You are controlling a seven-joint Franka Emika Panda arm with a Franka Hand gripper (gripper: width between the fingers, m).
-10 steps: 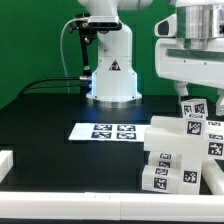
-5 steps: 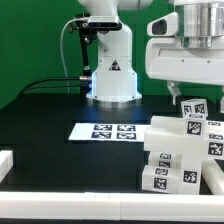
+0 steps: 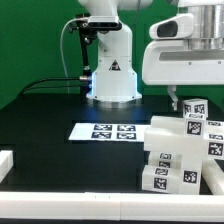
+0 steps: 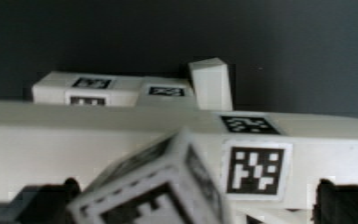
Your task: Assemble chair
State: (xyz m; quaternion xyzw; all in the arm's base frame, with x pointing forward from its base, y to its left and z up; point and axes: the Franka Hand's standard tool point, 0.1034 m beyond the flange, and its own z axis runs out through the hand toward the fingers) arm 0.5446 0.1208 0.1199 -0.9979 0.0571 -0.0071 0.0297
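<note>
A Franka arm's end effector hangs above a cluster of white chair parts on a black table, its fingers spread wide and holding nothing. In the exterior view only one thin finger shows clearly below the bulky white wrist housing; its tip stands slightly to the exterior view's left of the uppermost tagged block, apart from it.

The chair parts sit directly beneath and just past the end effector: matte white blocks stacked and leaning together, each carrying small black-and-white square tags. A flat plate lies under the top block, and lower pieces crowd toward the near edge of the table.

The wrist view looks down between the dark, blurred fingertips at either side of the frame. Between them rises a tilted block with tags on three faces, close under the end effector. Beyond it runs a long white bar with a tag on its top face, then a further tagged piece and a short upright leg standing against the black surface.

Well away from the end effector, toward the exterior view's left, the marker board lies flat on the table before the robot base. A white rail borders the near corner.
</note>
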